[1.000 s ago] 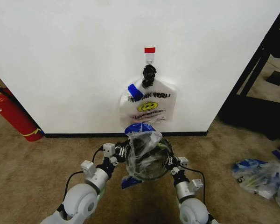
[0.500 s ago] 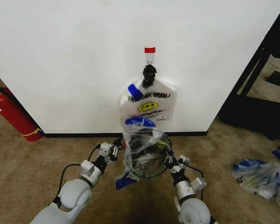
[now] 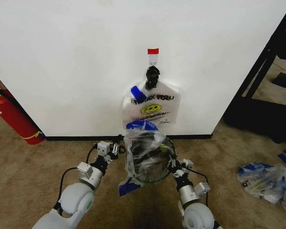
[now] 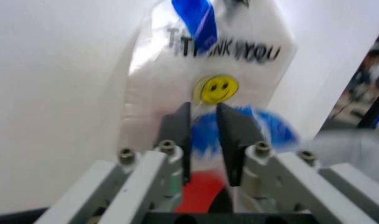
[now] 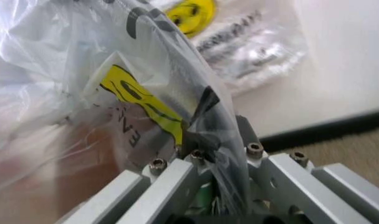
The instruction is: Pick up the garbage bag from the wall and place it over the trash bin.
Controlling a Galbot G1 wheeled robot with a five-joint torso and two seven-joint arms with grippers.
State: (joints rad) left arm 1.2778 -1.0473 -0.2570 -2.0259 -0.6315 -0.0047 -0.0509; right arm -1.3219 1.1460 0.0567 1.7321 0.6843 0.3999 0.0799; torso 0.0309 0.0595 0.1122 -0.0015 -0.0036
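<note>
Head view: clear garbage bag [image 3: 144,151] draped over the black mesh trash bin [image 3: 152,172] below the wall [image 3: 62,57], right gripper [image 3: 172,164] clamped on its film, left gripper [image 3: 115,149] slightly apart, empty; seating the rim likely remains.

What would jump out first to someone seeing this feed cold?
The clear garbage bag with blue tape patches, draped over the black trash bin on the carpet right before the white wall. The left gripper sits by the bag's left side, fingers slightly apart and empty, while the right gripper pinches the plastic at the bin's right rim. Just above hangs a white THANK YOU bag with a yellow smiley.
</note>
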